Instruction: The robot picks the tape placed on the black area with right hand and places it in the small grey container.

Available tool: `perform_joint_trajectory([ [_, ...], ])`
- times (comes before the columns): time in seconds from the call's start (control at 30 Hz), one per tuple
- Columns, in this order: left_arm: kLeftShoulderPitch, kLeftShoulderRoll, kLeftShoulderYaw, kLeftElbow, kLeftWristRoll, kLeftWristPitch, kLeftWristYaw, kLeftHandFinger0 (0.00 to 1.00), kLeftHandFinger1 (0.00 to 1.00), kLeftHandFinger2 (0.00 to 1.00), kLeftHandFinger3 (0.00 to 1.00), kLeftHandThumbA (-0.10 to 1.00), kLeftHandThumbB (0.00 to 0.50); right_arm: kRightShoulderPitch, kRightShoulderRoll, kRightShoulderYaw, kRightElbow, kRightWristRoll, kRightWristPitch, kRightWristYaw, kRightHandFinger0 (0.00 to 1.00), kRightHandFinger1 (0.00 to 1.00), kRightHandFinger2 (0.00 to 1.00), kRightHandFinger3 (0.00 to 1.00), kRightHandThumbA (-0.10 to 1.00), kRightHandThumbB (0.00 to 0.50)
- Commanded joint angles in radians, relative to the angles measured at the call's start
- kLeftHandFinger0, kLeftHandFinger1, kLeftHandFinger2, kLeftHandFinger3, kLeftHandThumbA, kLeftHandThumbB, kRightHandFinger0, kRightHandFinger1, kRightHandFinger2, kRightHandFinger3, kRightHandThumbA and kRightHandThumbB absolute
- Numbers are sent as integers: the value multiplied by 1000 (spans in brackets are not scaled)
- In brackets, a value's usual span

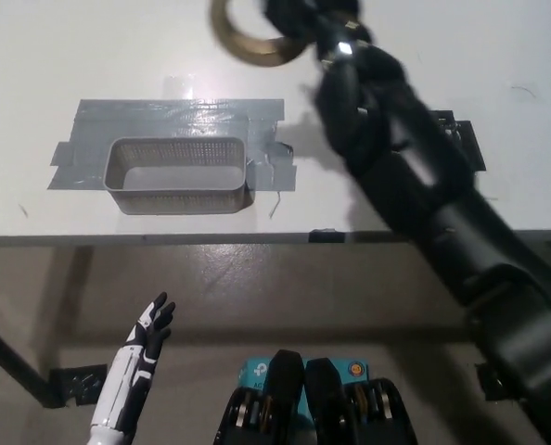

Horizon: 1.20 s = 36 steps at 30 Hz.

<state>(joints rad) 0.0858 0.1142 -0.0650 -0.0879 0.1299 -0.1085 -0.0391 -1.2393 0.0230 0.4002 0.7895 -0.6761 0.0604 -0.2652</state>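
Only a few letters on a teal box can be read.

The tape (248, 39), a tan ring, hangs tilted and blurred above the table's far side. The small grey container (177, 175), a mesh basket, sits upright and empty on grey tape strips.

White table (90, 56), its near edge running straight across the view. A small grey mesh container (177, 174) is seated toward the left on a patch of grey tape strips (178, 116) stuck flat to the surface. A black taped area (466, 144) is found at the right, partly hidden, and a small black tab (326, 235) is fixed at the near edge.
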Motion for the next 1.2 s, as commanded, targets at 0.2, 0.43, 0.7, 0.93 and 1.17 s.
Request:
perform_joint_trajectory([
  [0.2, -18, 23, -51, -20, 57, -39, -12, 1000, 1000, 1000, 1000, 1000, 133, -197, 157, 2, 330, 30, -14, -37, 0, 331, 787, 912, -100, 180],
  [0.43, -20, 21, -67, -42, 65, -10, -18, 1000, 1000, 1000, 1000, 1000, 153, -240, 226, 41, 535, 21, -36, -53, 21, 261, 634, 707, -100, 241],
  [0.7, -22, 18, -85, -47, 59, -14, -26, 1000, 1000, 1000, 1000, 1000, 150, -214, 254, 57, 603, 35, -40, -36, 0, 0, 140, 469, -100, 269],
  [0.93, -17, 17, -87, -62, 47, -18, -40, 1000, 1000, 1000, 1000, 1000, 136, -179, 261, 86, 617, 35, -54, -71, 0, 0, 33, 449, -100, 269],
  [1.17, -12, 17, -86, -83, 49, -3, -50, 1000, 1000, 1000, 1000, 1000, 143, -157, 266, 86, 616, 53, -51, -98, 741, 955, 1000, 1000, 257, 287],
])
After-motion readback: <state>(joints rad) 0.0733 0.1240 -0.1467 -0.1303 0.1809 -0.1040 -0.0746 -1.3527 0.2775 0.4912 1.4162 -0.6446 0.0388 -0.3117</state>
